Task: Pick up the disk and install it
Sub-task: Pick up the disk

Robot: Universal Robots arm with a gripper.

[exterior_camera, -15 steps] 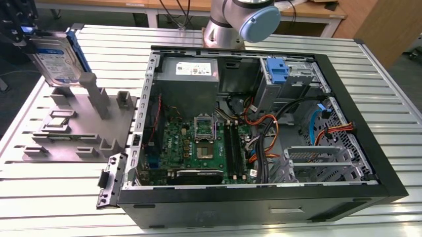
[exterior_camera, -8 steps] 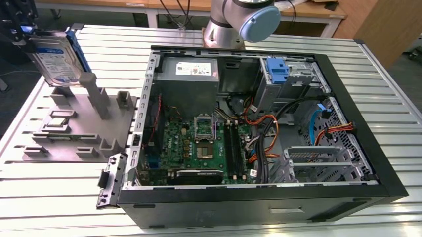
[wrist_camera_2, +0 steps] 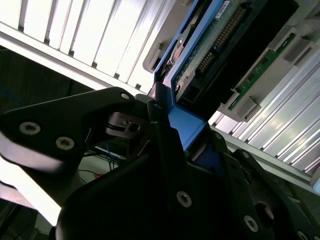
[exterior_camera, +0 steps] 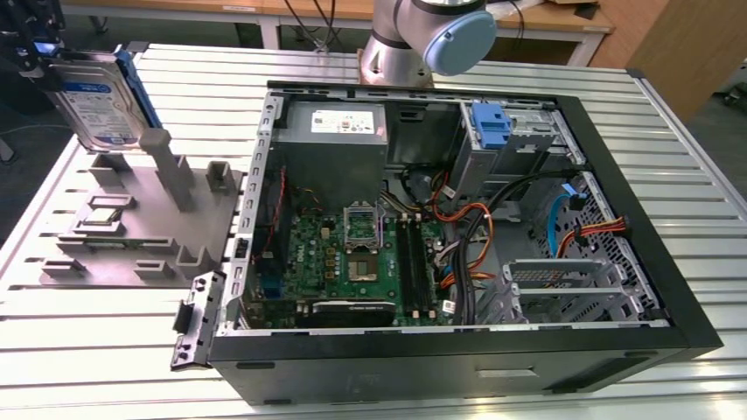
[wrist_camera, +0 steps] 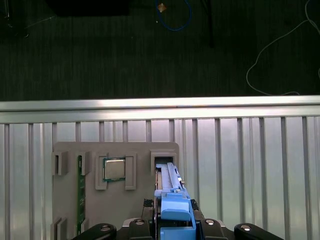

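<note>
The gripper (wrist_camera_2: pixel 180 127) is seen clamped on the disk (exterior_camera: pixel 100 101) at the exterior view's left edge, its black fingers (wrist_camera_2: pixel 107 105) pressed against either side of the disk's blue frame in both wrist views, while a grey, blue-capped joint of the arm (exterior_camera: pixel 408 39) is shown at the exterior view's top middle.

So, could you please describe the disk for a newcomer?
On the exterior view's left of the open black computer case sits a grey plastic fixture tray. At its far end the gripper's jaws clamp a flat grey metal hard drive, blue-and-white labelled, blue-framed, unlike the case's bare blue bracket.
</note>
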